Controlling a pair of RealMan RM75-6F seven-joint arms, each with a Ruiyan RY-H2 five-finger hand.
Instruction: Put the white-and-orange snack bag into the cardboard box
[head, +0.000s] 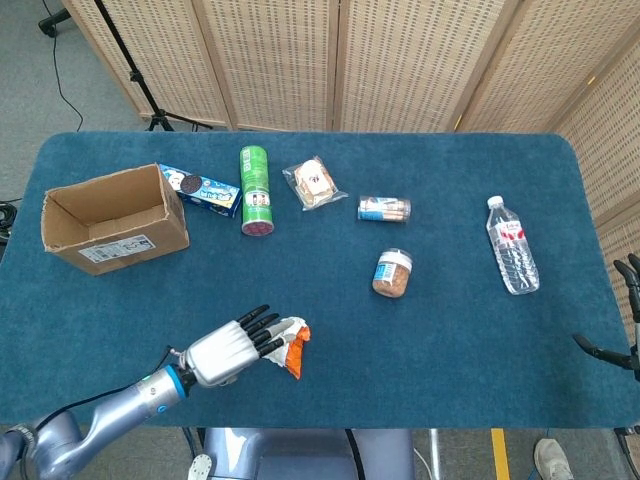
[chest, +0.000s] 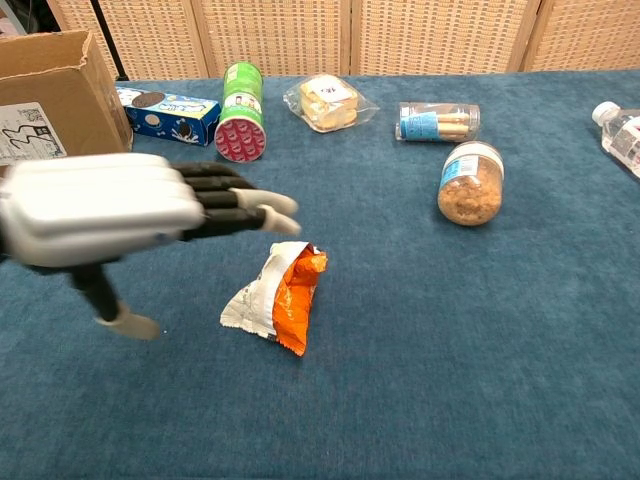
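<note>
my left hand (head: 228, 350) is out over the table (head: 450, 330) with fingers spread and straight, holding nothing, fingertips right at the snack bag (chest: 276, 297) but above it, not on it as far as the chest view shows. the bag lies crumpled on the blue cloth near the front edge, white side toward my hand, orange side away.

it looks light and soft, a thin crinkly wrapper (probably slick too), so it should squash and slide rather than resist. i'd close around the bunched middle where white meets orange, not a loose corner that could slip out.

room is good: bare cloth all round the bag, and the jar (head: 392, 274) sits well apart. the cardboard box (head: 113, 219) stands open-topped at the far left, cookie box (head: 200, 190) just beside it, green can (head: 255, 189) a little further. my right hand (head: 622, 322) hangs off the right edge, fingers apart, empty.
</note>
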